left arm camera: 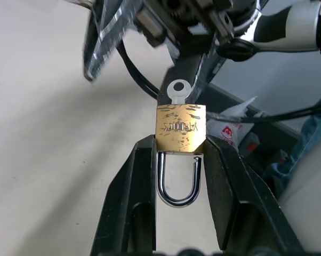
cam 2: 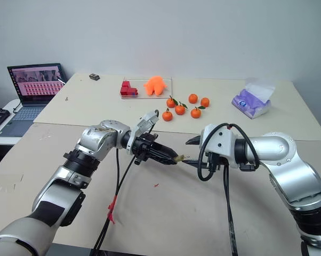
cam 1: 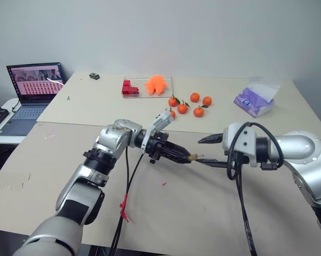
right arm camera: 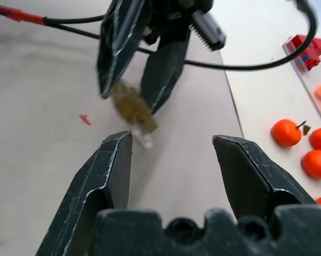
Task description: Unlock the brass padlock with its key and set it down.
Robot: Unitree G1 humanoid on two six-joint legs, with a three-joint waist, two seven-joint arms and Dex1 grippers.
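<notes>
While the left gripper (left arm camera: 181,160) clamps it between both black fingers, the brass padlock (left arm camera: 181,132) hangs above the tan table (cam 1: 203,213), its silver shackle (left arm camera: 178,181) pointing back between the fingers and looking popped open from the body. Its key (left arm camera: 177,90) sticks out of the far end of the lock. Facing it from the other side, the right gripper (right arm camera: 171,160) has its fingers spread apart with nothing between them; one fingertip (right arm camera: 120,144) sits just beside the key. Farther back lie several tangerines (cam 1: 194,97), a clear tray (cam 1: 166,80) with red blocks (cam 1: 129,88) and an orange toy (cam 1: 156,84), a tissue pack (cam 1: 255,98) and a laptop (cam 1: 35,85).
</notes>
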